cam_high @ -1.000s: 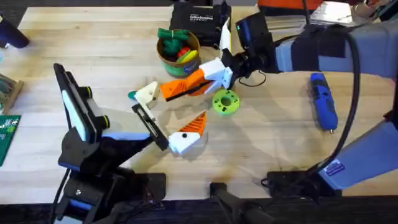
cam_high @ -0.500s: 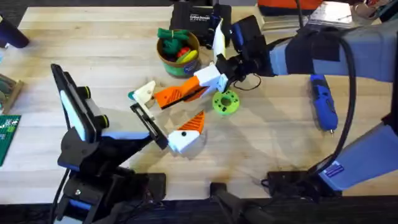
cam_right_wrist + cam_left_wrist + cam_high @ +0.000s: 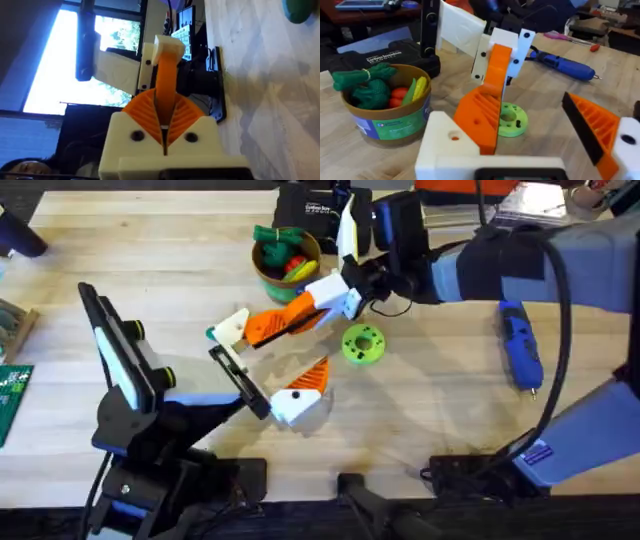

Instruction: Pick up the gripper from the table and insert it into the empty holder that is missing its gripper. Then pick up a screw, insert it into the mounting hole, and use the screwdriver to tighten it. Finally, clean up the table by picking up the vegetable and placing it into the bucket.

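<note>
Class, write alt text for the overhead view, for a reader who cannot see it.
The right tool, a white-and-orange gripper, is shut and empty above the wooden table, beside the bucket of toy vegetables. The left tool rests nearer the camera; a green disc and blue screwdriver lie rightward.

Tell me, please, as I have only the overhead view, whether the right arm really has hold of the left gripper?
Observer: No. In the right wrist view the right gripper has both ribbed pads shut on each other, with the left gripper's orange finger beyond them.
Operator: Thank you. Can you see a mounting hole on it?
Observer: Yes. The left wrist view shows a round hole in the near face of its white block.
Operator: And the green disc?
Observer: In that view the green disc lies flat on the table, behind the pads.
</note>
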Tool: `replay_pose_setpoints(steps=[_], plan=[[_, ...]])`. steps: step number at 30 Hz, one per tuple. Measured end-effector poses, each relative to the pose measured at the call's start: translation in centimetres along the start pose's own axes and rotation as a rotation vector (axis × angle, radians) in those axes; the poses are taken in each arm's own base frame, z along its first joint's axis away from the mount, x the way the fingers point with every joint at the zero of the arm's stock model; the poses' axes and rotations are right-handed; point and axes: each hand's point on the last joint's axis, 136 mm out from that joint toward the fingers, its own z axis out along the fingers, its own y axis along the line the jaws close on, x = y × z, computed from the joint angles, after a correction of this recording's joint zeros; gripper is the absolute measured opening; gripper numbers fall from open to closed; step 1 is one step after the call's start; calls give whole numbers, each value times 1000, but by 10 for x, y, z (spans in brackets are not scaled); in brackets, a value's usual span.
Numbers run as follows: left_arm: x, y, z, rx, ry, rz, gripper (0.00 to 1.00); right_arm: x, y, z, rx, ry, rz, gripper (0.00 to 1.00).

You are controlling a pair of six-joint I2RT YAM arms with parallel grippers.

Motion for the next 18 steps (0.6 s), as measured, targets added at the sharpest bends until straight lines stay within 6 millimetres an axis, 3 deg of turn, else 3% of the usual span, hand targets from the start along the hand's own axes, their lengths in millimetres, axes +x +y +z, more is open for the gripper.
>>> replay_pose_setpoints(steps=[18], plan=[[1,3,0,-17,5,-15,985,-15,-9,6,78,-62,33,11]])
